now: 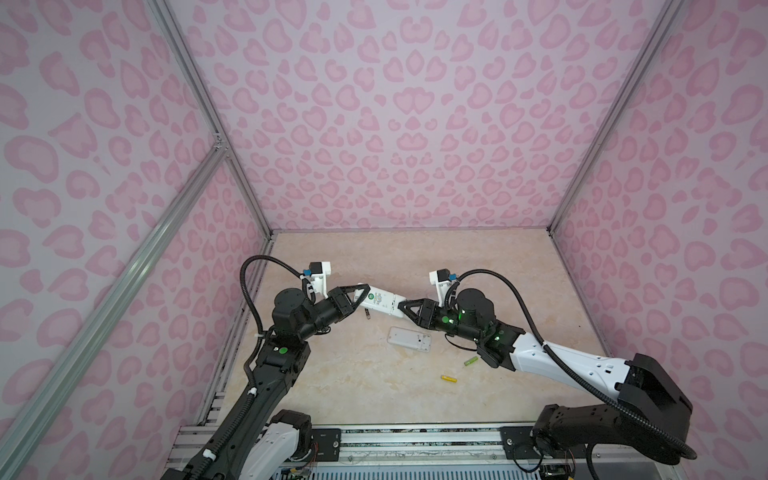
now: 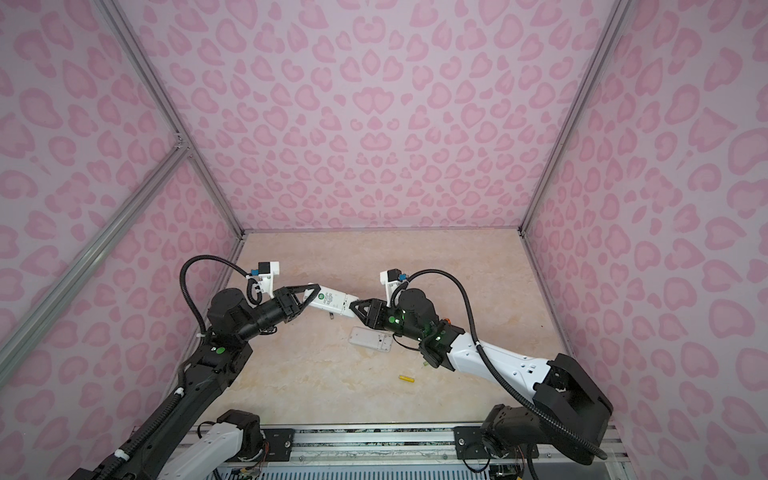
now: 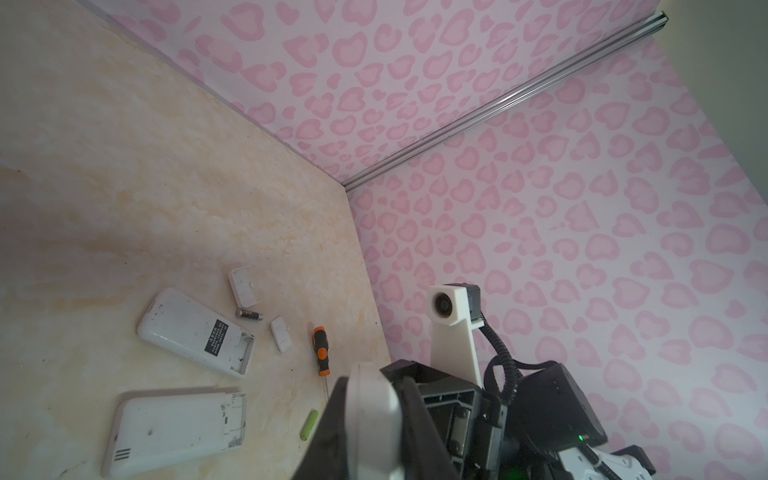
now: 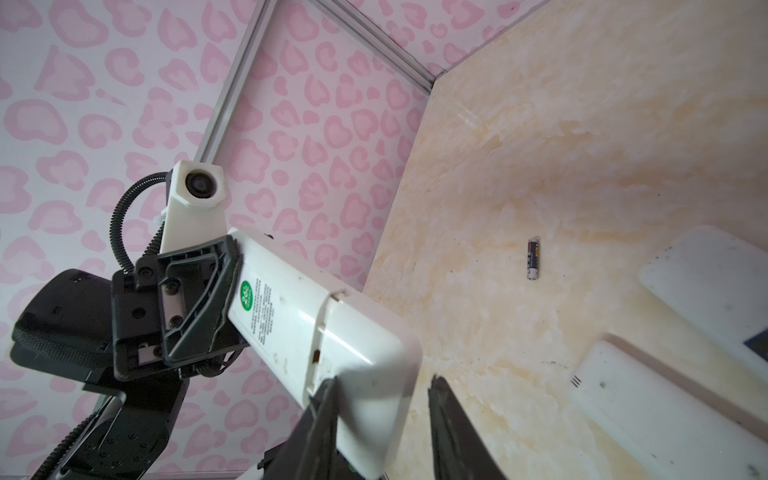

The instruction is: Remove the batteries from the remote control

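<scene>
Right gripper (image 4: 382, 378) jaws loosely straddle the cover end of the lifted remote control (image 4: 316, 316), one finger clear of it. Left gripper (image 4: 228, 291) clamps the far end. Risk: pulling the cover twists the remote loose and it drops near the black battery (image 4: 533, 258). Green battery (image 1: 471, 360) and yellow battery (image 1: 449, 378) lie on the table (image 1: 332, 395). Compartment contents hidden.

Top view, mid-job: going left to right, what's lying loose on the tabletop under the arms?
small black cylindrical battery → flat white plastic remote control → slim yellow battery → slim green battery

Stereo pair overhead; wrist views close, facing tabletop (image 3: 124, 145)
</scene>
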Available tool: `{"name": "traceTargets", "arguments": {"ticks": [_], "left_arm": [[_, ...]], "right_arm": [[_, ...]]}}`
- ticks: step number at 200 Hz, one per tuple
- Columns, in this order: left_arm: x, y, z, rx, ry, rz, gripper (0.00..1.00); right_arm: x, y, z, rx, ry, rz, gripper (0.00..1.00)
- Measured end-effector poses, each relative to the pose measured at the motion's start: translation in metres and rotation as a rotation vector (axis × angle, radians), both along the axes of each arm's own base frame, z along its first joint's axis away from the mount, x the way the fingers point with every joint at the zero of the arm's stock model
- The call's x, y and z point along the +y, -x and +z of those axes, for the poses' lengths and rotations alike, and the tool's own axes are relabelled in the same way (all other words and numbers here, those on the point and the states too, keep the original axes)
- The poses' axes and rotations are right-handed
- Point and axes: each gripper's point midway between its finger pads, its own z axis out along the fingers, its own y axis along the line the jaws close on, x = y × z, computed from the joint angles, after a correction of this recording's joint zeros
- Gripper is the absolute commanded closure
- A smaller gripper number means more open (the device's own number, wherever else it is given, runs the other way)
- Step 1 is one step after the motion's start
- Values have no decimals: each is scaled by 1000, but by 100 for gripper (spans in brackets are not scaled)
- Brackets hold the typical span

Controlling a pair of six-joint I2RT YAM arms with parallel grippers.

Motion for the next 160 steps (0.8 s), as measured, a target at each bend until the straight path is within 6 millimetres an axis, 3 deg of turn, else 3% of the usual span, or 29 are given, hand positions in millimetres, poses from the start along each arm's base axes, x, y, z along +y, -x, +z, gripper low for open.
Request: {"name": "traceTargets", "arguments": {"ticks": [35,62,84,136,160], "left_arm": [[1,1,1,-4,2,0,96],[1,1,0,-2,1,2,96],[1,1,0,-2,2,1,96],[1,3,0,-5,-2,-6,96],[1,3,-1,-5,-3,-8,96]], "right_arm": [[-1,2,4,-3,-10,5,67],[-1,3,4,3,-9,9,46],[2,2,2,13,-1,16,42],[12,4,1,35,-11,55,62],[11,5,3,38,-15,57,66]]}}
